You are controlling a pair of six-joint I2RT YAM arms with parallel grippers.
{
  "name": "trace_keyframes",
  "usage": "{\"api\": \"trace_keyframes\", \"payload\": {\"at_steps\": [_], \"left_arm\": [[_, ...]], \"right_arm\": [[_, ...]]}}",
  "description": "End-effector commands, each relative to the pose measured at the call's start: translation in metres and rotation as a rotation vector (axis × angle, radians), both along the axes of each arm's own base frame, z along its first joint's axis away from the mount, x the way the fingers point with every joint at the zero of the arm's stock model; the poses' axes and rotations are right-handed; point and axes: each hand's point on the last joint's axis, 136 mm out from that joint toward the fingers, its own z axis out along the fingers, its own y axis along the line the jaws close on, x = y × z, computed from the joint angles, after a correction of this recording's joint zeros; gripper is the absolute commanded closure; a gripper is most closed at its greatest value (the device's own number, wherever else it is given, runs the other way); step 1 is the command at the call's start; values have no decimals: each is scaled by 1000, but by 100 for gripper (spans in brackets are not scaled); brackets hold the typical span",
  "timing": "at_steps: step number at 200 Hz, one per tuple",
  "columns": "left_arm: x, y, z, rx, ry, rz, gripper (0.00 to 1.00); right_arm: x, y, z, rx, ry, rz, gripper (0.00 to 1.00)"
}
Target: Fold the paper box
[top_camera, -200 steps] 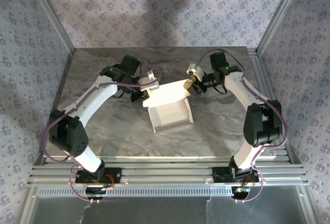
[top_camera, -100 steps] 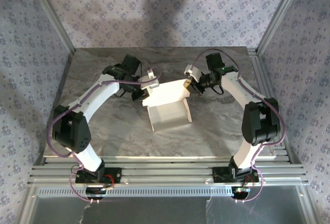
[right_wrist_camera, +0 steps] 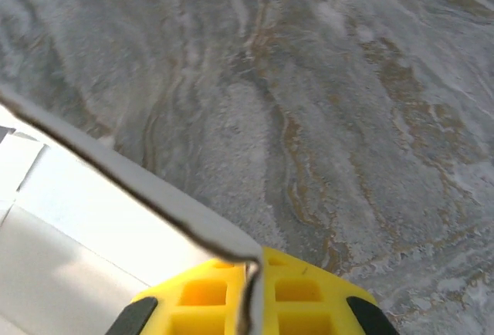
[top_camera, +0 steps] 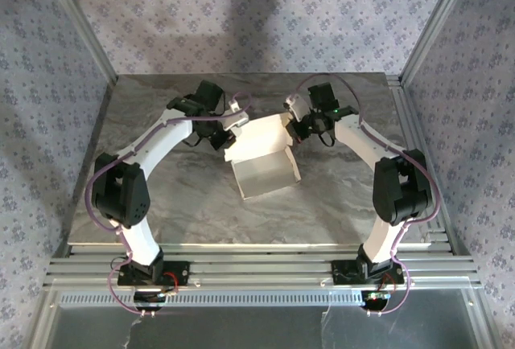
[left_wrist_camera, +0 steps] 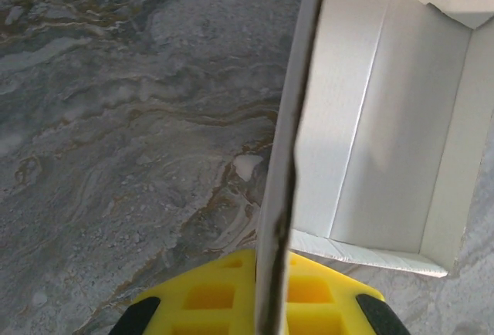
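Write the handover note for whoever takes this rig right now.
The left gripper is shut on a card edge on the left side of the paper box.
The right gripper is shut on a card edge at its far right corner.
The box is mid-table, between both grippers.
Done: walls are up, forming an open tray.
Left: probably fold the far flap over and tuck it in.

Grey marbled tabletop (top_camera: 161, 196), brown veins. Lilac floral wallpaper (top_camera: 241, 19) on three sides. Aluminium corner posts (top_camera: 78, 23); slotted rails (top_camera: 257, 268) at near edge.
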Motion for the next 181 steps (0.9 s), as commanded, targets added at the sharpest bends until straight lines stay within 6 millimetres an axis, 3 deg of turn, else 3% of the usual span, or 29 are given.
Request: {"api": "trace_keyframes", "payload": {"at_steps": [1,17,27,37,74,119,152,181], "left_arm": [[28,-4,20,-49,-35,150,99],[35,-3,21,-48,-21,218,96],[39,-2,19,-50,-4,265,89],[39,-3,17,-57,21,281,78],[33,-6,17,-88,70,312,66],[22,10,16,-60,67,301,60],[13,18,2,-37,79,243,58],[27,21,-13,-36,60,246,58]], "right_arm": [[8,-10,-1,-14,22,-293,100],[10,-22,2,-12,3,-470,100],[8,-25,4,31,-5,-539,100],[5,-20,5,72,-12,-541,100],[1,-11,0,43,-26,-455,100],[-1,-7,0,44,-20,-337,100],[-1,-3,0,60,-9,-287,100],[-3,-1,-3,68,12,-248,100]]}}
